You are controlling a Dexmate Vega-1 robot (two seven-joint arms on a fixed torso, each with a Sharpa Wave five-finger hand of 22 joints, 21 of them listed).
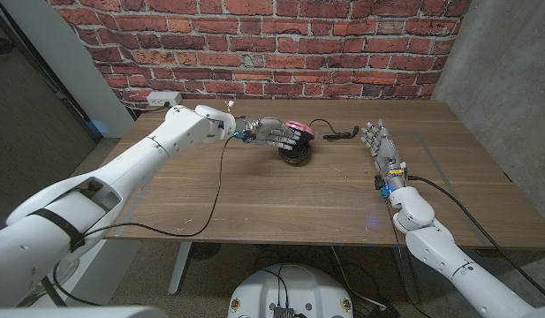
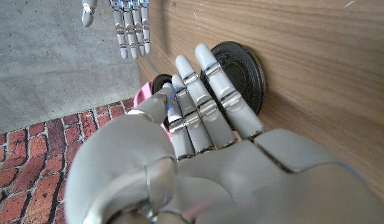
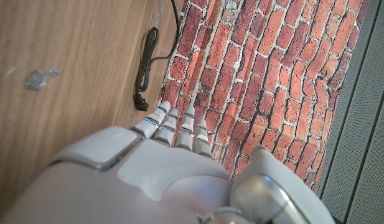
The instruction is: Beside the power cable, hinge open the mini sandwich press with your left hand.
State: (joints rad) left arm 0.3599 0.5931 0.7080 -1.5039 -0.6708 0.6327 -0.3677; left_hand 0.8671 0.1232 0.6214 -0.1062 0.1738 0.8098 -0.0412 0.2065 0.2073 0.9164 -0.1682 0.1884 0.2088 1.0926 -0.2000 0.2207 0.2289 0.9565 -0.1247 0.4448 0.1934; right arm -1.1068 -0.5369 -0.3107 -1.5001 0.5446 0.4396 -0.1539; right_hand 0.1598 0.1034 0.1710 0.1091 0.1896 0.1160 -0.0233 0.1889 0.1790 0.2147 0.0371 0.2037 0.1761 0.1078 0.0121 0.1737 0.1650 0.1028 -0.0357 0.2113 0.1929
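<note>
Head view, left hand (image 1: 274, 134) fingers (image 2: 207, 87) grasping pink-lidded sandwich press (image 1: 296, 146), right hand (image 1: 379, 144) released, fingers straight.

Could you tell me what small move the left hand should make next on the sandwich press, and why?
Probably lift the pink lid further back on its hinge. The left hand is at the sandwich press, fingers over its dark plate, with the lid only partly raised. The right hand waits apart, near the cable.

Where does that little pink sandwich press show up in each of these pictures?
Head view: sandwich press at table's far middle, under the left hand.
Left wrist view: pink lid and black plate past the fingers.
Right wrist view: not in it.
Shared landmark: power cable.
</note>
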